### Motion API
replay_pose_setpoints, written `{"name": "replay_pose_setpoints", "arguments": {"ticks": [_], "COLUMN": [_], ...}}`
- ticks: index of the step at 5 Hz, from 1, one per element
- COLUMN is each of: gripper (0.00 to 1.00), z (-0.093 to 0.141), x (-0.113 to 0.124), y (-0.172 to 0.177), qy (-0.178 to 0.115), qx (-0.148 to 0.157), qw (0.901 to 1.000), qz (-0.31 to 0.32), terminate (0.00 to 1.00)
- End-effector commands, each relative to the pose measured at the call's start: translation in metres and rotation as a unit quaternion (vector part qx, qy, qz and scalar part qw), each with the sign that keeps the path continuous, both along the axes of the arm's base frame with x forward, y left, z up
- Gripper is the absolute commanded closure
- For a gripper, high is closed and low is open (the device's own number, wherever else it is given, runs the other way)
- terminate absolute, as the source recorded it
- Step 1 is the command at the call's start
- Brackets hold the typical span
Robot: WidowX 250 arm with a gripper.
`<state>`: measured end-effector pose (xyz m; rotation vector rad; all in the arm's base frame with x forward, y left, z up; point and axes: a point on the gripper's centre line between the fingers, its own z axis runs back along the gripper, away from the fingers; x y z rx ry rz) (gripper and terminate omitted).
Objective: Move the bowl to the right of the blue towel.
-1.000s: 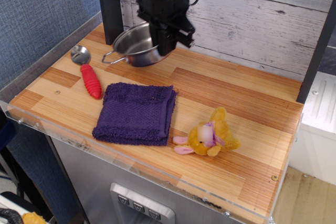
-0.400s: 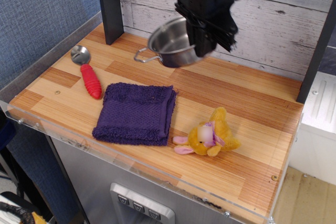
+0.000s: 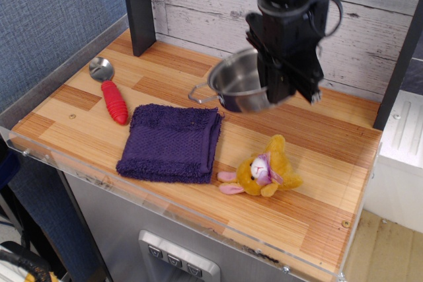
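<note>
bowl [image 3: 238, 84] empty, tilted, off the table in gripper [image 3: 281, 94] clamped on its rim

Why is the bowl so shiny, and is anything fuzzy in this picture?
In the observation.image view, the bowl mirrors bright light on its steel inside; the end effector holding it looks slightly smeared; the towel and spoon look sharp.

Silver bowl [image 3: 239, 84], purple-blue towel [image 3: 172, 142], yellow toy [image 3: 266, 169]
</note>
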<state>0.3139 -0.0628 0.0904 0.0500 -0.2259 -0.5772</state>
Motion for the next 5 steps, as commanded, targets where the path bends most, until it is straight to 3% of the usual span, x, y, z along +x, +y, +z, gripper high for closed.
{"name": "replay_pose_setpoints", "arguments": {"ticks": [1, 5], "gripper": [1.00, 1.00], "z": [-0.004, -0.050], "x": [-0.014, 0.022], "y": [-0.014, -0.031], "qy": [-0.018, 0.009], "qx": [0.001, 0.020], "qw": [0.9992, 0.9997], "qz": [-0.034, -0.007], "terminate": [0.00, 0.00]}}
